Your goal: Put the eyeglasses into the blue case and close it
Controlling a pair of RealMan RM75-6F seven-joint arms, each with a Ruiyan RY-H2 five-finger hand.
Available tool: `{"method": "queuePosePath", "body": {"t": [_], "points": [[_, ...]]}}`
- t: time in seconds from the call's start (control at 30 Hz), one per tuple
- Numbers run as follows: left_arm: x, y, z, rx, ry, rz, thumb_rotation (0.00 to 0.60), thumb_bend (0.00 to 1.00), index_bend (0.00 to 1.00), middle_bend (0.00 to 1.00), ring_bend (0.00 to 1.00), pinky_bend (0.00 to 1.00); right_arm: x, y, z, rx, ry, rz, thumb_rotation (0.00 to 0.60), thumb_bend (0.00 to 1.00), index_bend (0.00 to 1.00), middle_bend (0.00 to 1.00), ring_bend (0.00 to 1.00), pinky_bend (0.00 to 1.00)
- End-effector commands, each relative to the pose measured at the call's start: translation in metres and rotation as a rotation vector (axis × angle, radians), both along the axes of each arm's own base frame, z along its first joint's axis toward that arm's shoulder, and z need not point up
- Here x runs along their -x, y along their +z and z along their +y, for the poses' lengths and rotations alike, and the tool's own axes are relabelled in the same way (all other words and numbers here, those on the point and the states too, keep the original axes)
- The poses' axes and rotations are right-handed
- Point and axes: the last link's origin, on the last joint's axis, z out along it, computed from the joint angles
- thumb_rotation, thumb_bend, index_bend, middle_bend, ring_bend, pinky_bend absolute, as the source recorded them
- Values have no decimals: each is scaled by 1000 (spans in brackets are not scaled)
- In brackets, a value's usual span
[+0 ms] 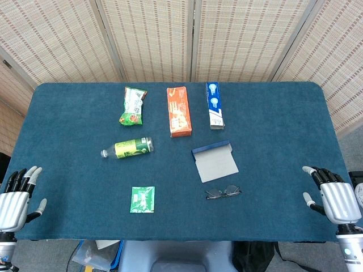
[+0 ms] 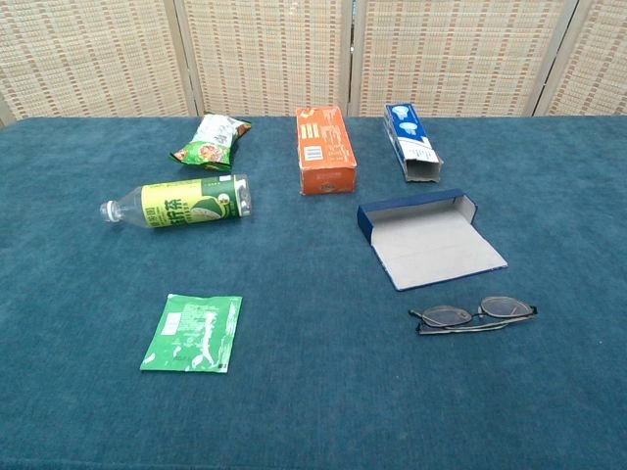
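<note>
Since neither hand has anything in it, the task looks unstarted: the left hand (image 1: pixel 18 199) and right hand (image 1: pixel 334 195) hover above the near corners of the tabletop (image 1: pixel 272 124), fingers (image 1: pixel 25 177) spread and pointing away from the robot, well apart from everything. The chest view shows neither hand. The eyeglasses (image 2: pixel 476 315) lie folded on the cloth just in front of the blue case (image 2: pixel 429 241), near it but not touching, on the robot's right side. That placement suits the right hand, which I judge the likelier one to reach first. The case sits open, its grey-lined flap laid flat toward the robot and its blue trough at the far edge, so the glasses can go in without any opening step; only folding the flap over would remain.

Further back lie an orange box (image 1: pixel 179 111), a blue and white box (image 1: pixel 214 105), a snack bag (image 1: pixel 133 106), a green bottle (image 1: pixel 129 148) on its side, and a green sachet (image 1: pixel 142 199), none in the way.
</note>
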Motion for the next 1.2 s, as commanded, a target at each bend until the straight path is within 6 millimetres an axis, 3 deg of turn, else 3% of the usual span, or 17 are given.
{"method": "queuePosePath", "body": {"t": [0.03, 0.53, 0.9, 1.2], "points": [[-1, 0, -1, -5, -3, -3, 600, 357, 0, 0, 0, 0, 0, 1, 0, 4, 5, -2, 600, 302, 202, 241, 221, 309], [-2, 3, -6, -34, -7, -20, 600, 357, 0, 0, 0, 0, -7, -4, -6, 3, 54, 9, 600, 301, 202, 241, 222, 309], [-1, 7, -11, -50, 1, -38, 600, 357, 0, 0, 0, 0, -43, -41, -37, -160, 188, 31, 600, 301, 250, 241, 185, 298], [1, 9, -18, -60, 1, -56, 600, 358, 0, 0, 0, 0, -70, -88, -50, -357, 286, 94, 600, 301, 316, 186, 62, 180]]}}
